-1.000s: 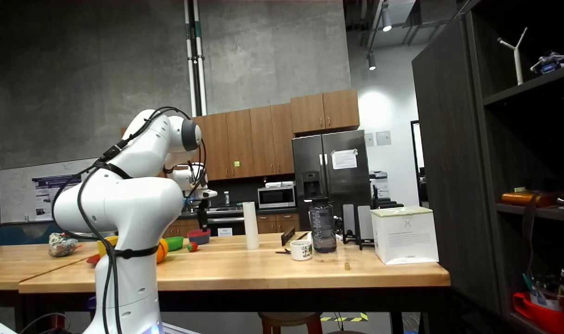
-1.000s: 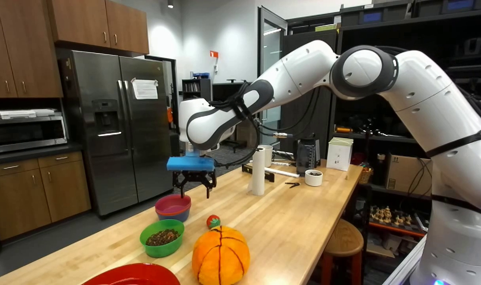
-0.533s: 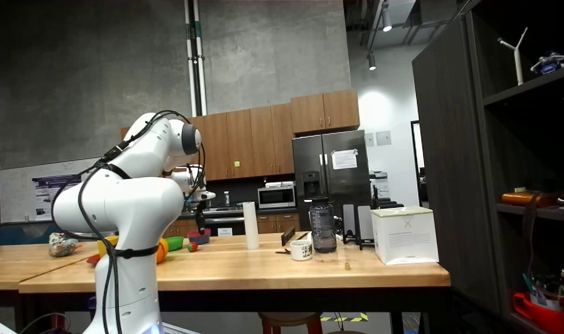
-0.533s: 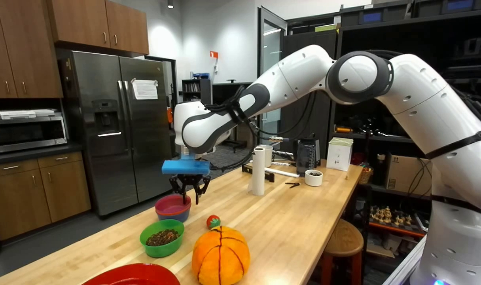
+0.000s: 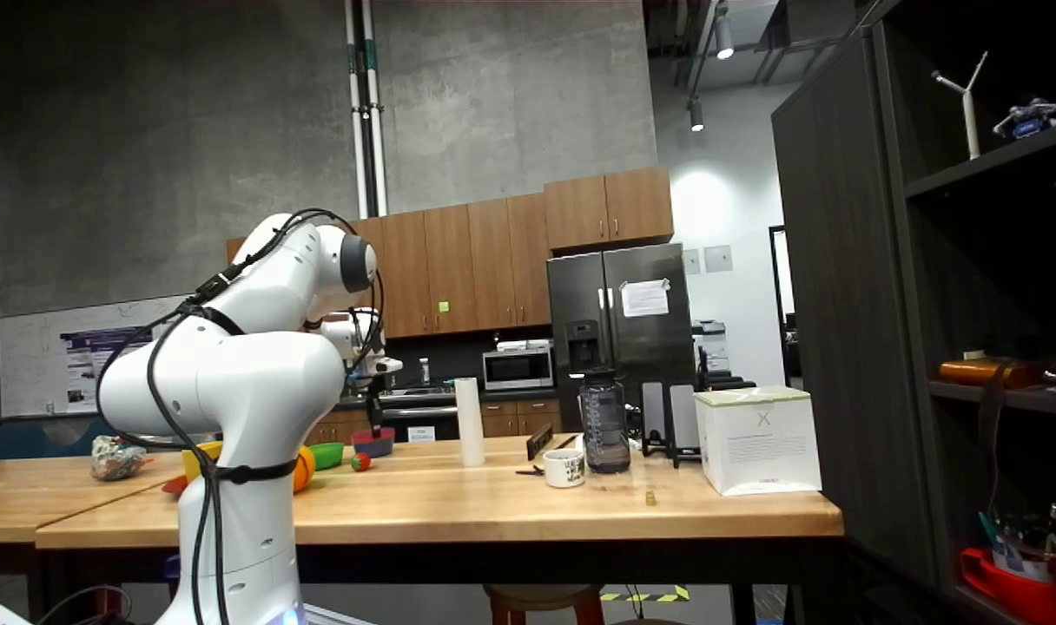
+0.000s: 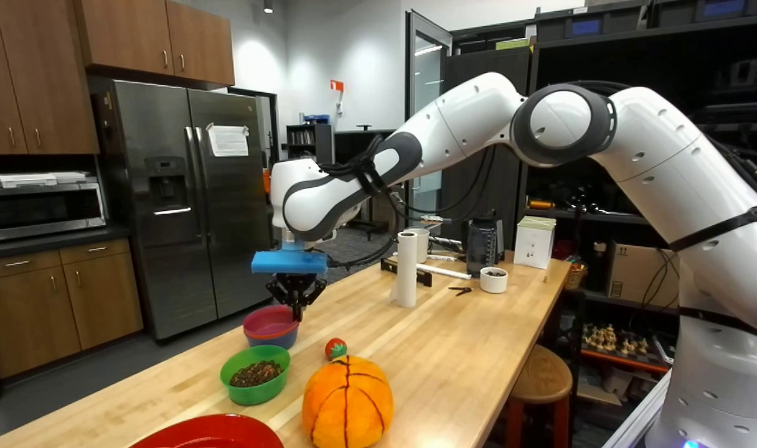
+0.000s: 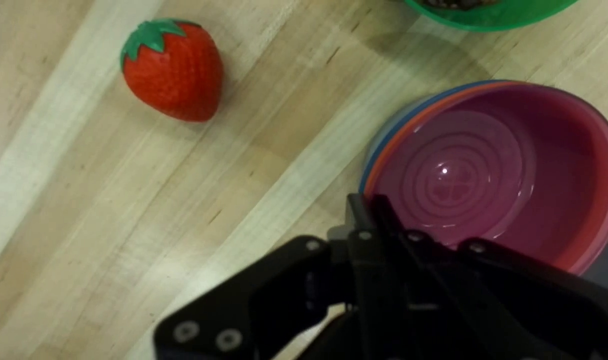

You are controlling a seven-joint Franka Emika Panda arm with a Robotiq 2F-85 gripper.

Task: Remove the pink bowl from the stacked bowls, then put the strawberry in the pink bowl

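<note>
Wrist view: pink bowl [image 7: 454, 170] uppermost, pinched at the rim

Round, glossy, deep magenta; rings moulded in its floor, one bright glint near the middle. Sits nested in an orange bowl [image 7: 426, 113] and a blue bowl [image 6: 282, 340]. Your gripper [image 7: 370, 197] is closed across the rim; how many rims it holds, can't tell. Strawberry [image 7: 174, 72] on the table [image 7: 234, 160], apart from your bowls.

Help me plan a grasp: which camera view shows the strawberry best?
The wrist view: the strawberry appears large and unobstructed, green leaves distinct. In both exterior views it's visible on the table but much smaller.
</note>
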